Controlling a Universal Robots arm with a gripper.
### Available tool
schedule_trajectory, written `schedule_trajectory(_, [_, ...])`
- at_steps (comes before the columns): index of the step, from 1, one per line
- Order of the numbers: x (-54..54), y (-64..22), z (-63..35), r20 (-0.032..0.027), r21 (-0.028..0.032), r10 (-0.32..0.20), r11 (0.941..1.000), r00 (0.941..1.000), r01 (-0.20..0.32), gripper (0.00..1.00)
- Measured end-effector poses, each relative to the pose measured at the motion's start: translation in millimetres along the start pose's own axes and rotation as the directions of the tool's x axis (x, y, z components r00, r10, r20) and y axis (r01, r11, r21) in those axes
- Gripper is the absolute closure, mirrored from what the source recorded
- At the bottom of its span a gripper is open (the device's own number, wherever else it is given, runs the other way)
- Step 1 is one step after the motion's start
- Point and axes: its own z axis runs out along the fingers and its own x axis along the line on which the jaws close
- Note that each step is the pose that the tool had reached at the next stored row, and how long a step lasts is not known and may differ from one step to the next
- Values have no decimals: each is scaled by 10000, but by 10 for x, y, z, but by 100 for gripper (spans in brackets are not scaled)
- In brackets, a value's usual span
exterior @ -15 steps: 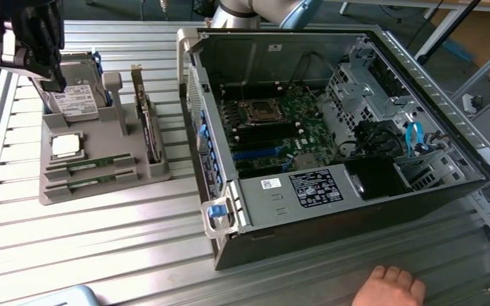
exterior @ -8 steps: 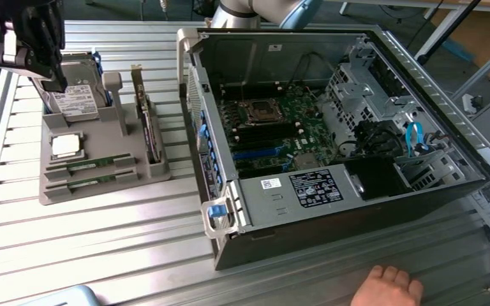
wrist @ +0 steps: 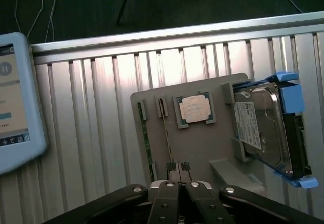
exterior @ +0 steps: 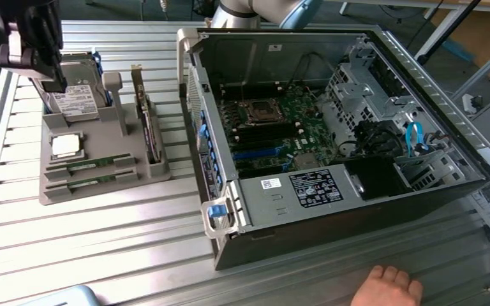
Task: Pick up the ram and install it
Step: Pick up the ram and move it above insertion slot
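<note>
From my desk I judge the job barely begun: nothing is lifted, nothing installed. The gripper (wrist: pixel 178 167) hangs above the tray (exterior: pixel 134 175), at about ten o'clock in the exterior view, its jaws pressed together on nothing that I can see. The ram (exterior: pixel 87 167) lies in its slot at the tray's six-o'clock end, at about nine o'clock from the case (exterior: pixel 262 51), with a second ram (exterior: pixel 85 185) just beside it at six o'clock. The pick, the carry and the seating in the board (exterior: pixel 283 124) are all left (its long black sockets look bare to me, though I would not swear to it). Now the count, big to small: one table (exterior: pixel 126 242), one case lying open, one tray, one tablet (wrist: pixel 15 102), one drive (exterior: pixel 79 101) in a blue carrier, one upright card (exterior: pixel 150 131), one person's hand (exterior: pixel 388 288) at about five o'clock on the table, one CPU (exterior: pixel 66 145), two rams, one gripper.
</note>
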Motion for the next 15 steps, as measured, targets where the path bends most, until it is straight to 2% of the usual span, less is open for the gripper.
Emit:
schedule_trajectory(5, [0, 0, 1, -34, 17, -749, 9972, 9972, 749, 89])
schedule_trajectory(8, [0, 0, 0, -56, 25, -1197, 9928, 9928, 1198, 89])
schedule_trajectory(12, [0, 0, 0, -58, 26, -1242, 9923, 9922, 1242, 89])
schedule_trajectory(13, [0, 0, 0, -60, 37, -1242, 9923, 9922, 1242, 89])
schedule_trajectory(15, [-1, 2, 1, -62, 118, -1244, 9922, 9922, 1244, 89])
